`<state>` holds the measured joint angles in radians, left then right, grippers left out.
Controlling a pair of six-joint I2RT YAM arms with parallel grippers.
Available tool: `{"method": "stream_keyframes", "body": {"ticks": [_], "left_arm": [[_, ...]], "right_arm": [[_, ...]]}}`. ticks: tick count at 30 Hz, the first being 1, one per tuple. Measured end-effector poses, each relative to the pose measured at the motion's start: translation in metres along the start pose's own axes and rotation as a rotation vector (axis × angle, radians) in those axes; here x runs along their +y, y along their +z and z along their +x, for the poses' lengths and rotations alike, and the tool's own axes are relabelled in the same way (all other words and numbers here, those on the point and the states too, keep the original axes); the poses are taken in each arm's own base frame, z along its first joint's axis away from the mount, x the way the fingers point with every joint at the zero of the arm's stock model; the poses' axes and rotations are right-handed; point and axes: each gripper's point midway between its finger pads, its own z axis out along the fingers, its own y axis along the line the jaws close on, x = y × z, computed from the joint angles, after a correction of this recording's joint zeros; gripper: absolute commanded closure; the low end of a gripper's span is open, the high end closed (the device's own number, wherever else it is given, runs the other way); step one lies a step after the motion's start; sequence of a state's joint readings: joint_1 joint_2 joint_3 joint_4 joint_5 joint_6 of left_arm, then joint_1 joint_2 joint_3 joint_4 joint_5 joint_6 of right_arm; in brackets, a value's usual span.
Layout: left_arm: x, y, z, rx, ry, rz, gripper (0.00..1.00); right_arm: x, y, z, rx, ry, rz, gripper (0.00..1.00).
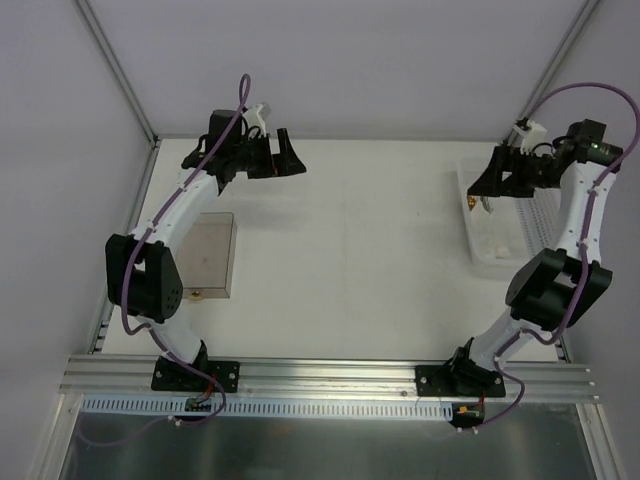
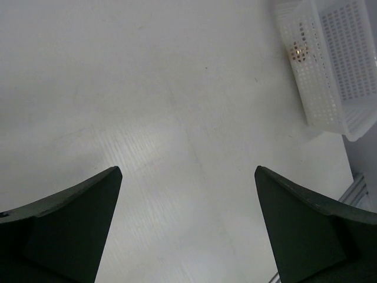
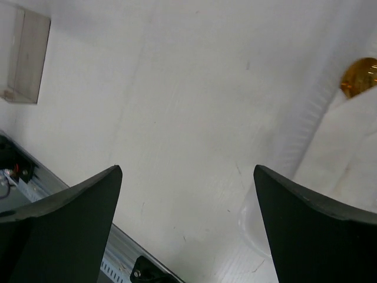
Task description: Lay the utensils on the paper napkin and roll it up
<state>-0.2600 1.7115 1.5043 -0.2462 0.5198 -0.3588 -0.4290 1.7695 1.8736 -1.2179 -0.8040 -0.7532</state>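
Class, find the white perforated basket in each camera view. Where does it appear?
Top external: basket at the right edge, mid-height.
Left wrist: basket in the upper right corner.
Right wrist: basket on the right side, blurred.
Shared landmark: gold utensil inside it.

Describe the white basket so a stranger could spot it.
Go to the white table's right edge, below the right end effector. The white perforated plastic basket sits there; unlike the smoky clear box at left, its walls are full of holes, with something gold inside.
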Motion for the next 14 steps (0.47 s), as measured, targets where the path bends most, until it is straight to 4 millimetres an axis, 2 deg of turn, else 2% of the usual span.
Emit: {"method": "stream_keyframes", "body": {"ticks": [3,6,10,14], "left_arm": [[0.005,-0.012,-0.006,-0.022,0.040,-0.053,0.01],[0.008,-0.021,-0.007,-0.029,0.058,-0.097,0.01],[0.015,-0.034,-0.001,-0.034,0.068,-0.160,0.01],[0.022,-0.047,0.013,-0.023,0.064,-0.211,0.01]], "right_arm": [[0.050,0.023,0.010,0.014,-0.083,-0.058,0.01],[0.083,0.059,0.035,0.065,-0.118,-0.112,0.01],[0.100,0.105,0.069,0.131,-0.128,-0.118,0.01],[0.102,0.128,0.086,0.153,-0.120,-0.094,0.01]]}}
